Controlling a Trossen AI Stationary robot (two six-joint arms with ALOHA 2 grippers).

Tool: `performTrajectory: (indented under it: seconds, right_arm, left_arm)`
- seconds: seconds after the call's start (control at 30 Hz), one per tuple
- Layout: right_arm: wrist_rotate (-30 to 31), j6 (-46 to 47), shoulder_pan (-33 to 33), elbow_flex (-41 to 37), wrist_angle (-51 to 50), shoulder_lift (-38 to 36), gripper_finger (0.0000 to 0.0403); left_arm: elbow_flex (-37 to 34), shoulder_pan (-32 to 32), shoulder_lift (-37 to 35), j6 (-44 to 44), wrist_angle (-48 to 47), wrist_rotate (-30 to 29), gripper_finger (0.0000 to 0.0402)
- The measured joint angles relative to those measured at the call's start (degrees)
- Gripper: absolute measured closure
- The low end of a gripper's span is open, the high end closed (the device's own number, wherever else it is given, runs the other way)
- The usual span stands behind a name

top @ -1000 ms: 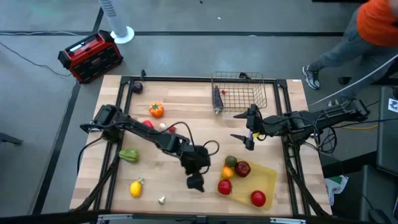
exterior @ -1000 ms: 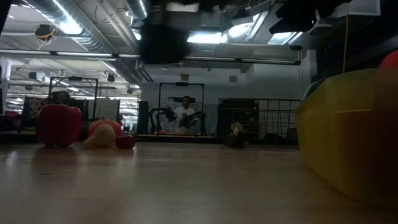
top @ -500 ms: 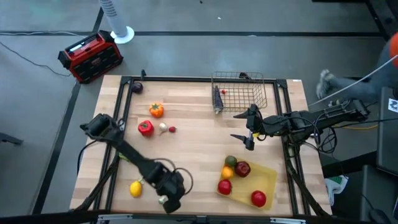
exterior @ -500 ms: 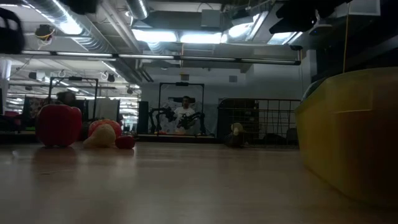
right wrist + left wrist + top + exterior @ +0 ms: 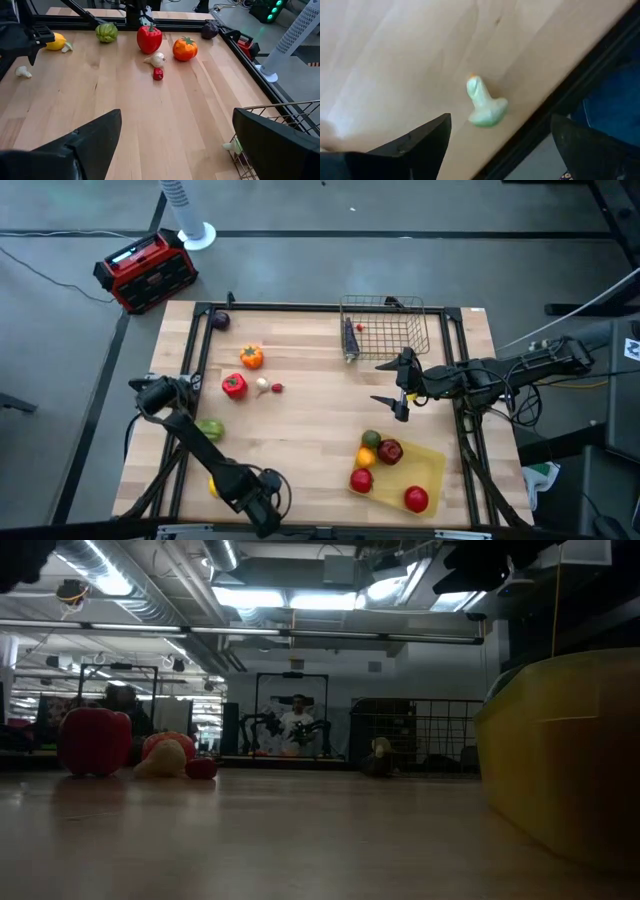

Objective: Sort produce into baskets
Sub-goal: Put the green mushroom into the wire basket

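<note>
A pale mushroom lies on the wood by the table's near edge, left of centre. My left gripper hangs open above it, one finger on each side, not touching; in the high view the gripper covers the mushroom. My right gripper is open and empty between the wire basket and the yellow tray. The tray holds red apples, an orange and a green fruit. Red pepper, orange pepper, green pepper, lemon and eggplant lie on the table's left half.
A garlic-like bulb and a small red piece lie beside the red pepper. The basket holds a purple piece. A black frame rail runs along the near edge close to the mushroom. A red-and-black box stands off the table.
My left gripper has swung from beside the yellow tray toward the table's left and near edge and now stands over the mushroom. A person at the far right has walked out of view.
</note>
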Motion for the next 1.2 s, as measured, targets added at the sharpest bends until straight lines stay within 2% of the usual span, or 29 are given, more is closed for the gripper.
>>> performTrajectory:
  seconds: [0.2, 0.47, 0.93, 1.07, 1.2]
  right_arm:
    - [0.01, -0.01, -0.01, 0.0, -0.03, 0.01, 0.0026]
    - [0.02, 0.0, 0.0, 0.0, -0.02, 0.0, 0.0026]
    - [0.0, -0.01, -0.01, 0.0, -0.02, 0.0, 0.0026]
    - [0.0, 0.01, 0.0, 0.0, -0.02, 0.0, 0.0026]
    - [0.01, 0.01, 0.0, 0.0, -0.02, 0.0, 0.0026]
  left_arm:
    - [-0.02, 0.14, 0.98, -0.89, -0.42, -2.84, 0.0105]
    - [0.0, 0.03, 1.32, -1.08, -1.35, -2.8, 0.017]
    - [0.0, 0.03, 1.32, -0.78, -1.14, -2.77, 0.0315]
    - [0.0, 0.58, 1.23, -0.78, -1.0, -2.55, 0.0336]
    - [0.0, 2.38, 1.23, -0.1, 0.5, -2.58, 0.0338]
